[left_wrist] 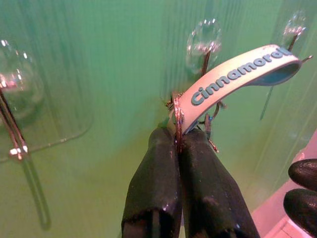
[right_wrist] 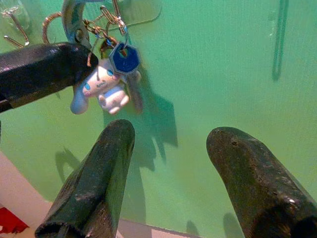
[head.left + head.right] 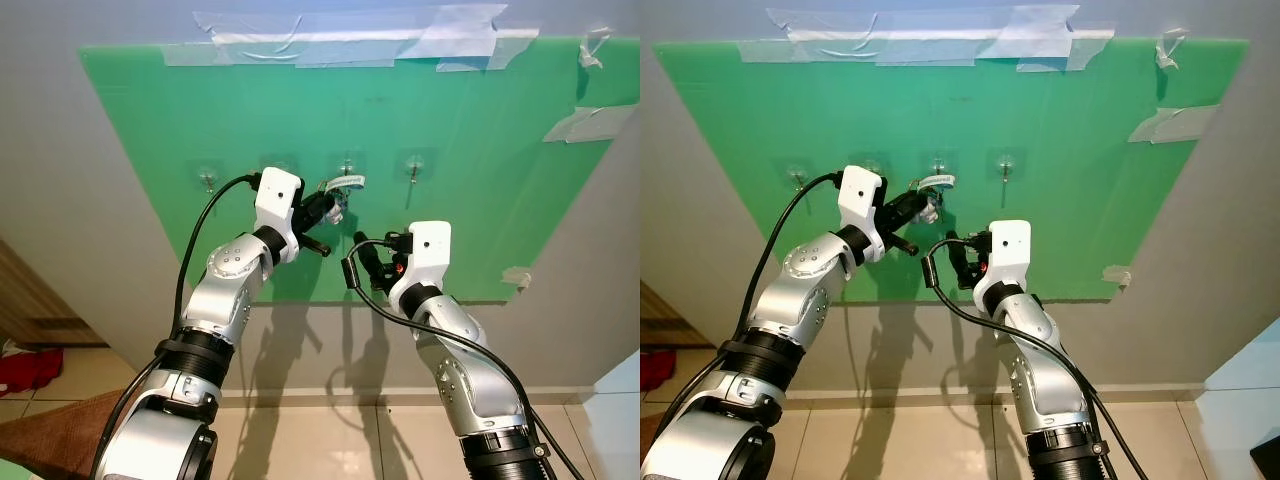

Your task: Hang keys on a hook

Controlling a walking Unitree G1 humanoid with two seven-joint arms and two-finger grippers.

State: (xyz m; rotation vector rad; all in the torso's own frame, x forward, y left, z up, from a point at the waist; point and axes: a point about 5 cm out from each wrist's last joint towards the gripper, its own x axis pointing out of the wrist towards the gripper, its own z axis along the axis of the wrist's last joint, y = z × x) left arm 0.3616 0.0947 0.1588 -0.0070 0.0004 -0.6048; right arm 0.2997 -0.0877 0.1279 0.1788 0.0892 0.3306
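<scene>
A green board (image 3: 500, 150) on the wall carries a row of clear stick-on hooks with metal prongs. My left gripper (image 3: 325, 207) is raised to the third hook (image 3: 347, 168) and is shut on the key ring (image 1: 177, 116). A pale strap (image 1: 237, 74) printed "Cinnamoroll" rises from the ring across that hook (image 1: 205, 47); I cannot tell whether it is caught on the prong. A white figure charm (image 2: 101, 87) and a blue tag (image 2: 124, 58) dangle under the ring. My right gripper (image 2: 171, 144) is open just below and to the right of the keys (image 3: 338, 207), holding nothing.
Tape strips (image 3: 350, 40) hold the board's top edge to the grey wall. Other hooks (image 3: 208, 178) (image 3: 414, 168) flank the third one. Below lie a tiled floor (image 3: 330, 440), a brown mat (image 3: 60, 430) and a red cloth (image 3: 30, 368) at the left.
</scene>
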